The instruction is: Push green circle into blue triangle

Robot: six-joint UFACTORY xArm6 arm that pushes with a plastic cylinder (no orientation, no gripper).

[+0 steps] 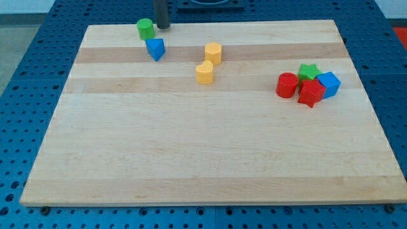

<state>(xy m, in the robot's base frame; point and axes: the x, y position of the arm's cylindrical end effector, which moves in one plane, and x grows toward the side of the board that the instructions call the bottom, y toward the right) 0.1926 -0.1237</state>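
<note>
The green circle point(145, 28) sits near the top left corner of our wooden surface point(210, 152), and the blue triangle point(155, 48) lies just below it, slightly to the view's right; we cannot tell whether the two touch. Our tool is a plain dark rod with nothing to open or hold, and my tip point(163, 27) rests just right of the green circle. Further right stand two yellow blocks point(213, 53) point(205, 72). Well apart, near the right edge, cluster a red cylinder point(287, 84), a green star point(308, 70), a red star point(311, 92) and a blue block point(329, 83).
</note>
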